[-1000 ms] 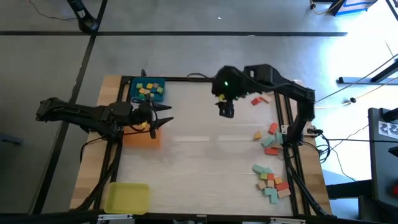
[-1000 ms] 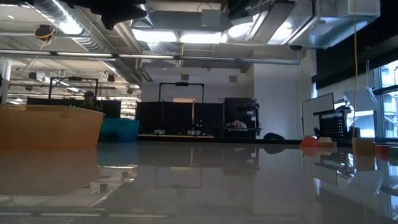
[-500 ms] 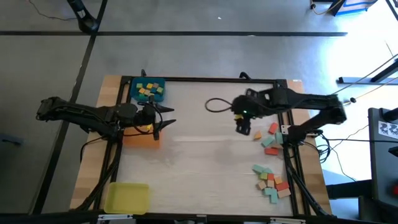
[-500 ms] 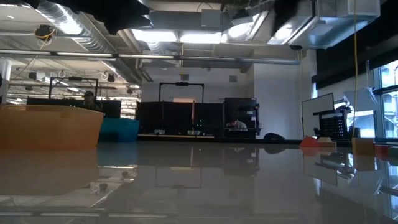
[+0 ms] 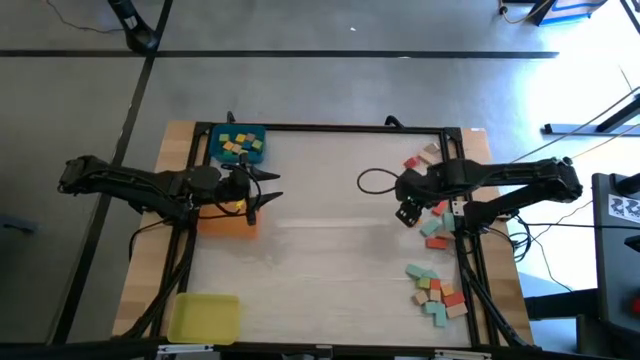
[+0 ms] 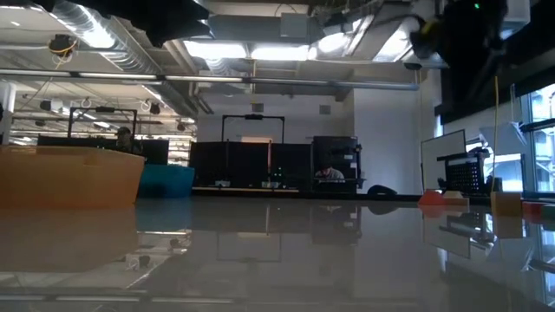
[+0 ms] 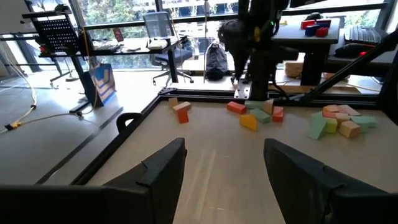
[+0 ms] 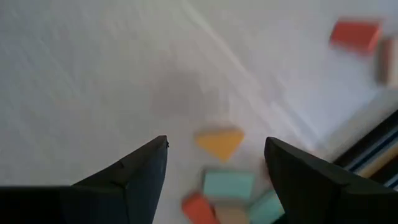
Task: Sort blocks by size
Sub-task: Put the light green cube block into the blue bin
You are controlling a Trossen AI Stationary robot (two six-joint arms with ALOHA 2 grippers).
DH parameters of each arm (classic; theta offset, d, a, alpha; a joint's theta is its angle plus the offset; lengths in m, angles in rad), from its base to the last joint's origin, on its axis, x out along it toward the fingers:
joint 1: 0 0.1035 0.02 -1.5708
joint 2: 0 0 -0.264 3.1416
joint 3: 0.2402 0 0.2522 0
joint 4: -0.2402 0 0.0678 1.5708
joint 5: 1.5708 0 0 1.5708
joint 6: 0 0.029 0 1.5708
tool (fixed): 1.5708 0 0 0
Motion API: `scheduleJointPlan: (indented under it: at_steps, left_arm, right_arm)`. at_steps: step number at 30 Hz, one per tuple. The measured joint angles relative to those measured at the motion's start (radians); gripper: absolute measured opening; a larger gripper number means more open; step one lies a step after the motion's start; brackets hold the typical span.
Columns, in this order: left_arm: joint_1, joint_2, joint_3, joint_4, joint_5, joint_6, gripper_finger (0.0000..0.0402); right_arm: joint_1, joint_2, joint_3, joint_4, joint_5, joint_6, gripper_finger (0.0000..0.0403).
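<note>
The right pincer, jaws apart and empty, hung directly above a yellow block; the left pincer waited, jaws apart.

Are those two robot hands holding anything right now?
No. The right hand hangs open above a yellow block; the left hand is open and empty too, over the orange tray.

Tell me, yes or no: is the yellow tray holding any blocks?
No; in the high view the yellow tray shows only its bare yellow surface, with no blocks in it.
</note>
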Motion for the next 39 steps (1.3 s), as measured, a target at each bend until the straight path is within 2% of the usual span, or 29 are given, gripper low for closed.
scheduleJointPlan:
  at_steps: [7,13,23,28,34,37,39]
  left_arm:
    - [0.0,0.0,0.0,0.0,0.0,0.002,0.0205]
    - [0.0,0.0,0.0,-0.001,0.0,-0.004,0.0205]
    - [0.0,0.0,0.0,0.001,0.0,-0.024,0.0205]
    - [0.0,0.0,0.0,-0.002,0.0,-0.026,0.0205]
    - [0.0,0.0,0.0,-0.008,0.0,-0.073,0.0205]
    - [0.0,0.0,0.0,-0.004,0.0,-0.081,0.0205]
    - [0.0,0.0,0.0,-0.005,0.0,-0.095,0.0205]
  right_arm:
    - [0.005,0.007,-0.15,0.008,-0.201,0.204,0.0269]
    - [0.105,0.008,-0.225,0.089,-0.318,0.323,0.0269]
    - [0.375,0.007,-0.242,0.213,-0.342,0.536,0.0269]
    - [0.561,0.007,-0.242,0.348,-0.316,0.759,0.0269]
    - [0.756,0.008,-0.242,0.413,-0.238,1.045,0.0269]
    - [0.834,0.016,-0.242,0.474,-0.135,1.097,0.0269]
    - [0.864,0.037,-0.242,0.506,-0.104,1.11,0.0269]
